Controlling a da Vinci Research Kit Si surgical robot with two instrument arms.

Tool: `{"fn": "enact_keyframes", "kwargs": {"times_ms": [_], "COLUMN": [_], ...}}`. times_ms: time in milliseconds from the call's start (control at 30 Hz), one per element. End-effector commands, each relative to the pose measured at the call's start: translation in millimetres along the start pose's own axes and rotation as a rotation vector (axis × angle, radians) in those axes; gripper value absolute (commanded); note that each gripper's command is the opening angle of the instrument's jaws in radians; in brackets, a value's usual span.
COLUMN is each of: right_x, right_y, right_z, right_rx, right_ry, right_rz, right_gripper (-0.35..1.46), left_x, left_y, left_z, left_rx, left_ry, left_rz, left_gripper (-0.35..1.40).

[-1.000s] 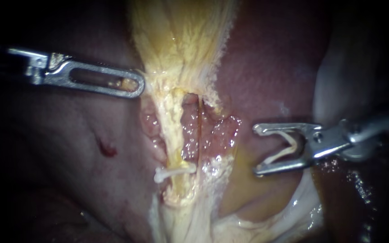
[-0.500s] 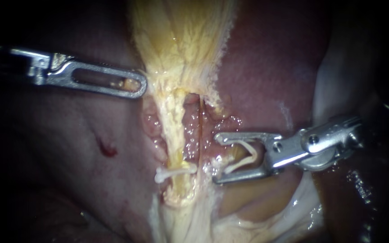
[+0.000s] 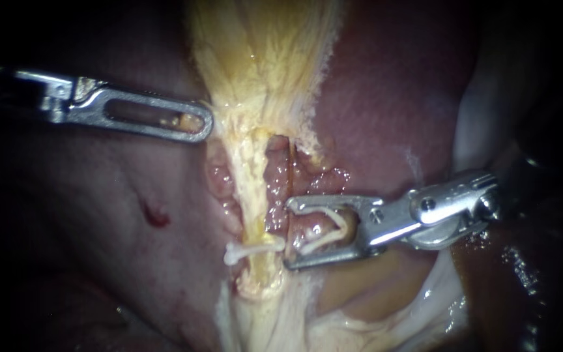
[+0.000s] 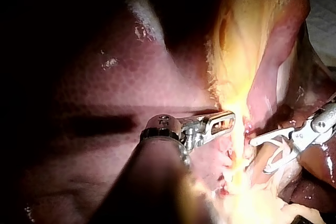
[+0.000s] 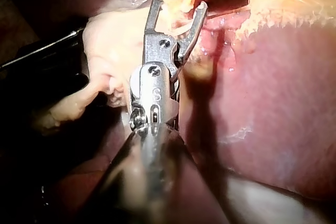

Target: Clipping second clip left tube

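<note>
Risk, main: a short bite. Right instrument (image 3: 288,233) has its jaw tips just beside the left tube (image 3: 250,189), on the side away from the left instrument, and not yet around it. Closing from here would, I judge, catch only the raw red tissue (image 3: 304,189) beside the tube, or part of the tube's width, and fail to seal it.

Second risk: crowding. Placed clip (image 3: 250,248) already sits across the same tube, and the lower jaw tip is about level with it and near its end. If the approach drifts lower, that jaw could knock the clip or land the new one on top of it.

Third: tips pushed too deep could dig into the liver (image 3: 386,111) behind. Depth cannot be read from these views.

Jaws, right: wide apart, with a clear gap at the tips. Open clip (image 3: 328,229), white and V-shaped, sits between them back toward the hinge with a leg against each jaw, so they hold it from two sides. Right wrist view agrees: tips spread.

Jaws, left: left instrument (image 3: 204,124) is seen flat-on, jaws together, tip at the edge of the pale yellow tissue (image 3: 262,65) above the tube. A yellow scrap shows in the slot, so they look clamped on that edge.
</note>
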Motion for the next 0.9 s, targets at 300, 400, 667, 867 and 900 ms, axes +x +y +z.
{"fn": "enact_keyframes", "kwargs": {"times_ms": [300,400,667,867,900], "right_x": [-1.6,-2.1,-4.1,-5.2,-5.3], "right_y": [0.8,1.3,2.6,3.1,3.1], "right_z": [1.9,2.0,2.2,2.5,2.5], "right_rx": [0.018,0.035,0.063,0.072,0.073], "right_ry": [0.005,0.009,0.021,0.024,0.025], "right_rz": [0.023,0.043,0.093,0.108,0.113], "right_gripper": [0.5,0.5,0.5,0.5,0.5], "left_x": [0.0,0.0,0.1,0.1,0.1], "left_y": [0.0,0.0,-0.1,-0.1,-0.1], "left_z": [0.0,0.0,0.0,0.1,0.1], "left_rx": [0.001,0.001,0.0,0.0,0.0], "left_ry": [0.0,0.0,0.0,0.0,0.0], "left_rz": [-0.001,-0.001,-0.001,-0.001,-0.001], "left_gripper": [-0.35,-0.35,-0.35,-0.35,-0.35]}}
